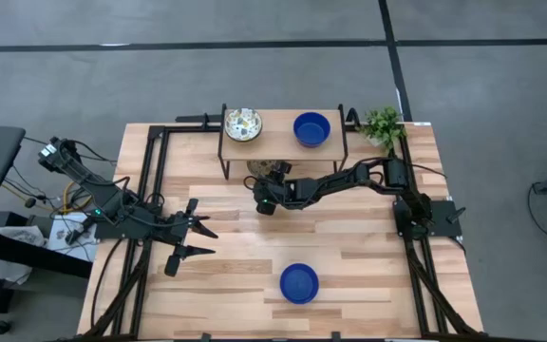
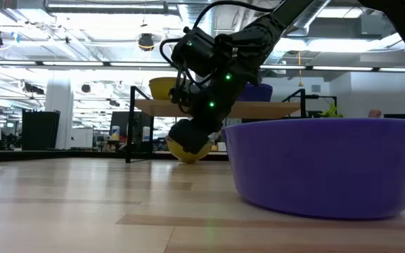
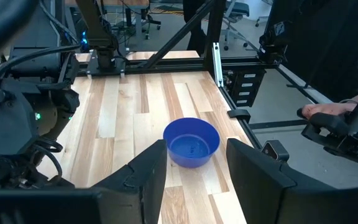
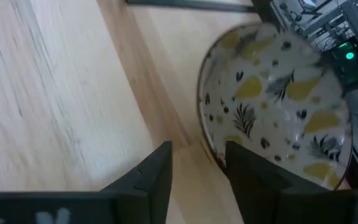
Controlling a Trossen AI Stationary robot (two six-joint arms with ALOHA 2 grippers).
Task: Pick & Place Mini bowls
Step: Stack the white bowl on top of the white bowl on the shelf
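A white mini bowl with yellow and dark leaf marks sits on the table under the shelf's near edge. My right gripper is open and tipped down over this bowl's near rim, one finger over the inside and one outside. A blue mini bowl rests on the table near its near edge. My left gripper is open, level above the table's left half, pointing at that blue bowl from a distance.
A low wooden shelf stands at the far side, carrying a second patterned bowl and a second blue bowl. A small potted plant sits at the far right corner. Black frame rails run along both table sides.
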